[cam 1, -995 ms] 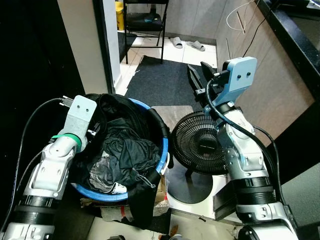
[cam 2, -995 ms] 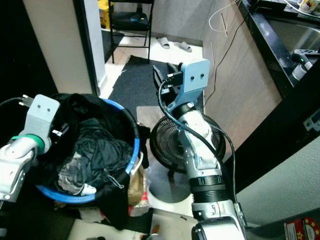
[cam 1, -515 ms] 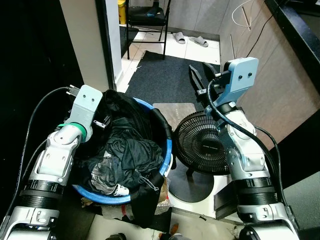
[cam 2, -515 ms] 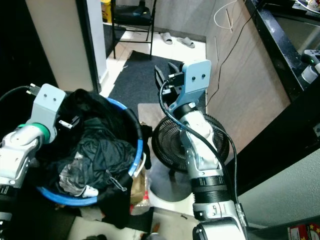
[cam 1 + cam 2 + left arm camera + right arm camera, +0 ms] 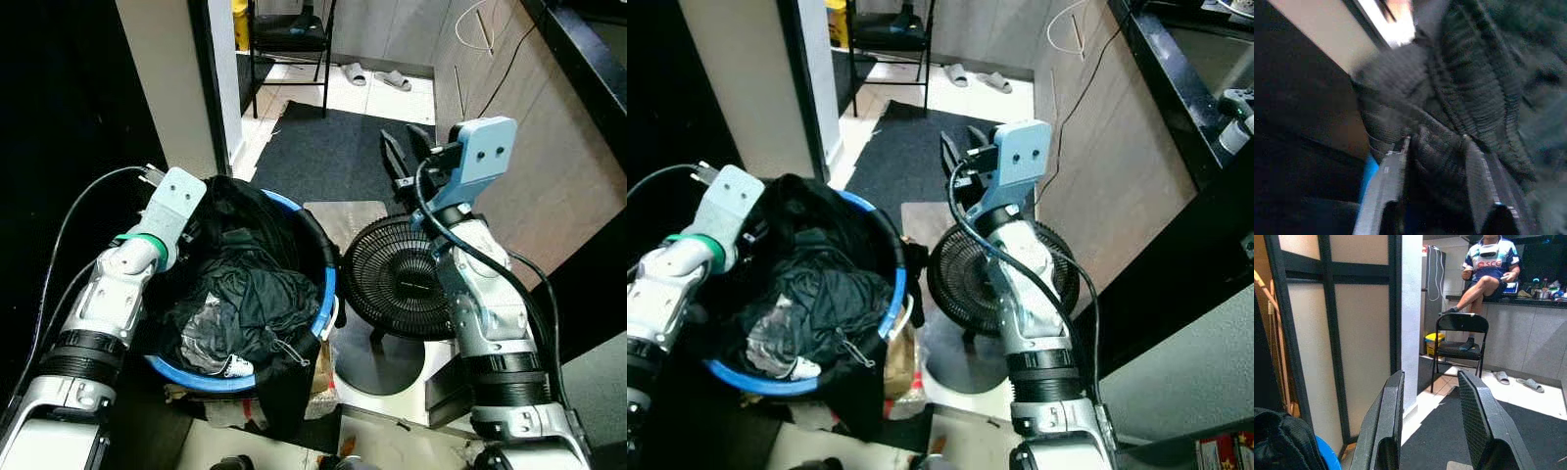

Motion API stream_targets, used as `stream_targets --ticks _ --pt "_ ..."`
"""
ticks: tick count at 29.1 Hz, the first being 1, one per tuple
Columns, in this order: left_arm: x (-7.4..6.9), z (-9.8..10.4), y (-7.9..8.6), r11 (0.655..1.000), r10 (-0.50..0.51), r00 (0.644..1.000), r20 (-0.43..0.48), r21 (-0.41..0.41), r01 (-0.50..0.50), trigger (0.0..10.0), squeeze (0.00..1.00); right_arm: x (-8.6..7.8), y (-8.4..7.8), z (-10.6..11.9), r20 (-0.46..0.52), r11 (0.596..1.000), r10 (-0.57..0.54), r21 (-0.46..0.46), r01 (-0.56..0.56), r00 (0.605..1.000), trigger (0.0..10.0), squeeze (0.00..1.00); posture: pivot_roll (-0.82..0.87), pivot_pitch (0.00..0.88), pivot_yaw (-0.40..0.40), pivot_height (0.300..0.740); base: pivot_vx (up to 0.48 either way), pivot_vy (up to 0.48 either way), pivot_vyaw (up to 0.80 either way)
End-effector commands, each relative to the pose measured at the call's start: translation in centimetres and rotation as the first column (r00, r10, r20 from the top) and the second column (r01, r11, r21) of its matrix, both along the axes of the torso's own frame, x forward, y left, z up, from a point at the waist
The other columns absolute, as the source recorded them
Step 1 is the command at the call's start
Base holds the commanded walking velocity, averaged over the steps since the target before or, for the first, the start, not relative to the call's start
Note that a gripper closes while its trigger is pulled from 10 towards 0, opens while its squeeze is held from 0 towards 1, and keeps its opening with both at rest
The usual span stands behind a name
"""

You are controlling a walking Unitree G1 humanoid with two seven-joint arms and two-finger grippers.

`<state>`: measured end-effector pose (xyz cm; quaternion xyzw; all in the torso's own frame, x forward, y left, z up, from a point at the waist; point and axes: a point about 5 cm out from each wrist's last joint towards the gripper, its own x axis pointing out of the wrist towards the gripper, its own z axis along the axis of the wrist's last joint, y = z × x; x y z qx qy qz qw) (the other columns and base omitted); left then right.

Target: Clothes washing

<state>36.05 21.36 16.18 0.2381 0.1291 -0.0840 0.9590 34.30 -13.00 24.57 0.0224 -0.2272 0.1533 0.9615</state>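
A round basket with a blue rim [image 5: 324,284] stands on the floor in front of me, heaped with dark clothes [image 5: 245,294]. My left gripper [image 5: 209,213] reaches into the pile at the basket's back left edge. In the left wrist view its fingers [image 5: 1387,181] stand apart, with a fold of dark knitted cloth [image 5: 1440,161] lying between them. My right gripper [image 5: 403,157] is held up above a black floor fan, open and holding nothing. Its fingers [image 5: 1385,426] point toward the doorway.
The black floor fan [image 5: 397,279] stands right beside the basket. Beyond lie a dark mat [image 5: 323,157], a folding chair [image 5: 289,29] and slippers [image 5: 377,76]. A beige pillar [image 5: 171,88] rises behind the basket and wooden cabinets [image 5: 549,166] stand at the right. A person [image 5: 1488,269] sits behind the chair.
My left gripper has pushed further into the dark clothes at the basket's back edge. The right gripper stays raised and open; the view has shifted a little.
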Motion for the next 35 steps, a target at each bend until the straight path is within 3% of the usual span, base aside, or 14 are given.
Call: stream_targets --ticks 1,5,17,19,22,26,28,29,30,31,32,33,34,35 --pt "-0.8 -1.9 0.2 0.996 0.013 0.996 -0.09 -0.087 -0.021 0.0 0.0 0.0 -0.3 -0.4 -0.022 1.0 -0.013 0.001 0.013 1.0 10.0 0.0 0.02 0.112 -0.006 0.74 0.0 0.0 0.0" --pt "-0.8 -0.6 0.2 0.989 0.025 0.999 -0.031 -0.145 -0.029 0.0 0.0 0.0 -0.3 -0.4 -0.022 1.0 -0.014 0.004 0.014 1.0 10.0 0.0 0.02 0.111 -0.006 0.74 0.0 0.0 0.0" --pt "-0.4 2.9 0.2 0.98 0.023 0.993 0.115 -0.199 0.0 0.0 0.0 0.1 -0.5 -0.4 -0.024 1.0 -0.017 0.013 0.018 1.0 10.0 0.0 0.03 0.105 -0.01 0.74 0.0 0.0 0.0" --pt "-0.6 5.5 -0.3 0.964 0.02 0.979 0.202 -0.264 0.035 0.0 0.0 0.1 -0.3 -0.3 -0.024 1.0 -0.015 0.014 0.016 1.0 10.0 0.0 0.03 0.104 -0.011 0.74 0.0 0.0 0.0" --pt "-0.6 6.4 -0.5 0.956 0.018 0.973 0.228 -0.29 0.05 0.0 0.0 0.2 -0.3 -0.3 -0.023 1.0 -0.014 0.014 0.014 1.0 10.0 0.0 0.03 0.104 -0.011 0.74 0.0 0.0 0.0" --pt "-1.0 10.9 -2.0 0.907 0.024 0.923 0.383 -0.397 0.141 0.0 0.0 0.2 -0.2 -0.3 -0.022 1.0 -0.012 0.017 0.012 1.0 10.0 0.0 0.03 0.098 -0.014 0.74 0.0 0.0 0.0" --pt "-1.0 10.9 -2.0 0.907 0.024 0.923 0.383 -0.397 0.141 0.0 0.0 0.2 -0.2 -0.3 -0.022 1.0 -0.012 0.017 0.012 1.0 10.0 0.0 0.03 0.098 -0.014 0.74 0.0 0.0 0.0" --pt "-1.2 12.6 -2.5 0.889 0.034 0.898 0.438 -0.424 0.173 0.0 0.0 0.3 -0.2 -0.2 -0.021 1.0 -0.012 0.018 0.012 1.0 10.0 0.0 0.04 0.096 -0.018 0.74 0.0 0.0 0.0" --pt "-1.2 12.6 -2.5 0.889 0.034 0.898 0.438 -0.424 0.173 0.0 0.0 0.3 -0.2 -0.2 -0.021 1.0 -0.012 0.018 0.012 1.0 10.0 0.0 0.04 0.096 -0.018 0.74 0.0 0.0 0.0" --pt "-1.4 15.8 -3.3 0.865 0.063 0.836 0.545 -0.448 0.227 10.0 0.0 0.3 -0.2 -0.1 -0.019 1.0 -0.009 0.019 0.01 1.0 10.0 0.0 0.04 0.095 -0.022 0.74 0.0 0.0 0.0" --pt "-1.4 15.8 -3.3 0.865 0.063 0.836 0.545 -0.448 0.227 10.0 0.0 0.3 -0.2 -0.1 -0.019 1.0 -0.009 0.019 0.01 1.0 10.0 0.0 0.04 0.095 -0.022 0.74 0.0 0.0 0.0" --pt "-1.9 19.0 -4.1 0.835 0.083 0.763 0.641 -0.463 0.298 10.0 0.0 0.4 -0.1 0.0 -0.017 1.0 -0.006 0.021 0.007 1.0 10.0 0.0 0.04 0.091 -0.024 0.74 0.0 0.0 0.0" --pt "-1.9 19.0 -4.1 0.835 0.083 0.763 0.641 -0.463 0.298 10.0 0.0 0.4 -0.1 0.0 -0.017 1.0 -0.006 0.021 0.007 1.0 10.0 0.0 0.04 0.091 -0.024 0.74 0.0 0.0 0.0" --pt "-3.9 24.2 -5.8 0.798 0.066 0.583 0.809 -0.394 0.456 10.0 0.0 0.5 0.1 0.0 -0.014 1.0 -0.003 0.023 0.003 1.0 10.0 0.0 0.04 0.085 -0.023 0.74 0.0 0.0 0.0"
